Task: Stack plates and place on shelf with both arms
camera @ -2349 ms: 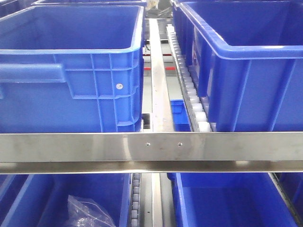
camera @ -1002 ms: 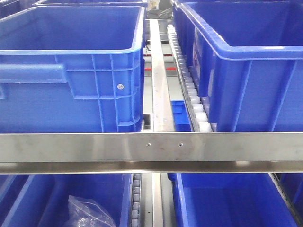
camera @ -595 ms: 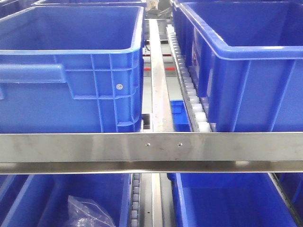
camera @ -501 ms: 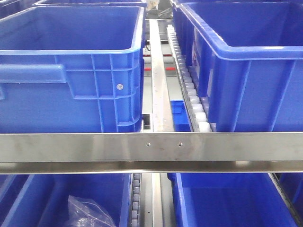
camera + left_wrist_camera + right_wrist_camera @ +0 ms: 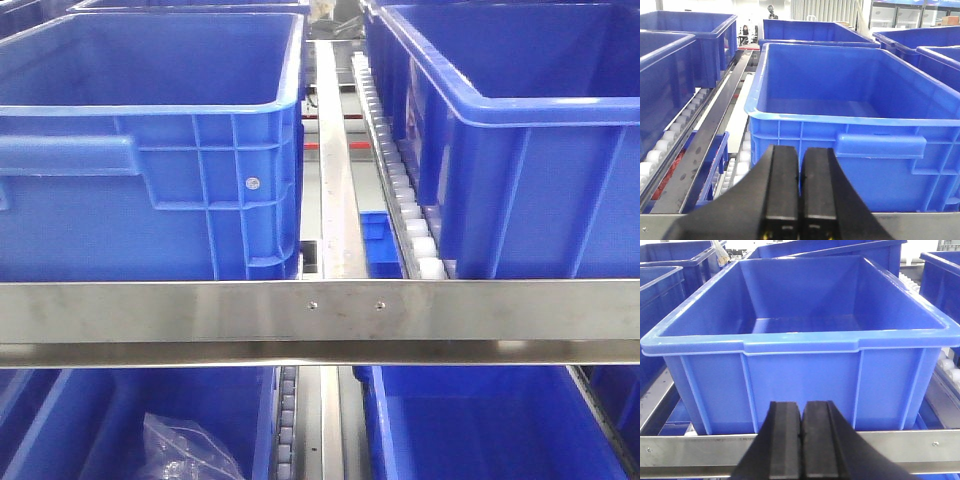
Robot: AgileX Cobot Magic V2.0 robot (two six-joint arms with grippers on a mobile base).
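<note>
No plates show in any view; they are out of view. My left gripper point(image 5: 800, 155) is shut and empty, its black fingers pressed together in front of a large empty blue bin point(image 5: 840, 100). My right gripper point(image 5: 801, 407) is shut and empty, in front of another empty blue bin point(image 5: 800, 335) and just above a steel shelf rail point(image 5: 690, 452). Neither gripper shows in the front view.
The front view faces a roller rack with a steel crossbar point(image 5: 320, 310), two blue bins above it point(image 5: 150, 150) point(image 5: 520, 140), and lower bins, one holding a clear plastic bag point(image 5: 190, 450). White rollers point(image 5: 410, 215) and a steel divider point(image 5: 335, 160) run between the bins.
</note>
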